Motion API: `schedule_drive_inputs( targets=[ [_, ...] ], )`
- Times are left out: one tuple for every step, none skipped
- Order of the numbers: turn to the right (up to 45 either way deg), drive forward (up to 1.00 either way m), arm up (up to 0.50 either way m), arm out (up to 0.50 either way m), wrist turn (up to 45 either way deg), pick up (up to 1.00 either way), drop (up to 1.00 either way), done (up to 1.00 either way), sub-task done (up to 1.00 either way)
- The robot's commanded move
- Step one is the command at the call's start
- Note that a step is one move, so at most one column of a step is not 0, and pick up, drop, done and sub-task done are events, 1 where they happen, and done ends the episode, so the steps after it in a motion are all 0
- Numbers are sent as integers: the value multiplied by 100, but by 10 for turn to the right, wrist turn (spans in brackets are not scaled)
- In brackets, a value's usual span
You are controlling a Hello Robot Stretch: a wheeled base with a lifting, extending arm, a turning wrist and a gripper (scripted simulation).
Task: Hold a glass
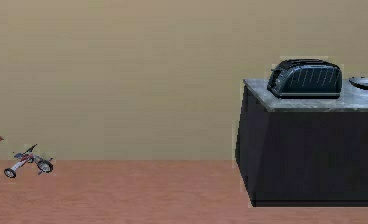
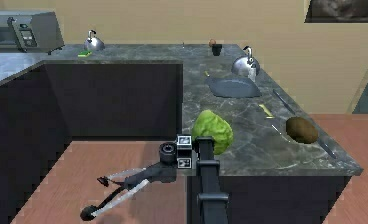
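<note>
My gripper (image 2: 95, 198) reaches out low over the wooden floor in the arm side view, left of the dark arm bar (image 2: 207, 190). Only bare floor lies behind its fingers, so it holds nothing. It hangs in the nook in front of the dark L-shaped counter (image 2: 192, 100). On the counter's far end stands a small dark cup-like thing (image 2: 216, 46); I cannot tell whether it is a glass.
On the counter lie a green lettuce (image 2: 214, 130), a brown lump (image 2: 300, 128), a dark pan (image 2: 234, 88), two kettles (image 2: 247, 65) (image 2: 93, 42) and a microwave (image 2: 22, 30). In the forward view a toaster (image 1: 305, 77) tops a dark counter (image 1: 307, 150), and a toy tricycle (image 1: 28, 162) stands on the floor.
</note>
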Motion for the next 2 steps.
schedule_drive_inputs(
  targets=[
    [0, 0, 0, 0, 450, 0, 0, 0, 0],
    [0, 0, 0, 0, 360, 0, 0, 0, 0]
  ],
)
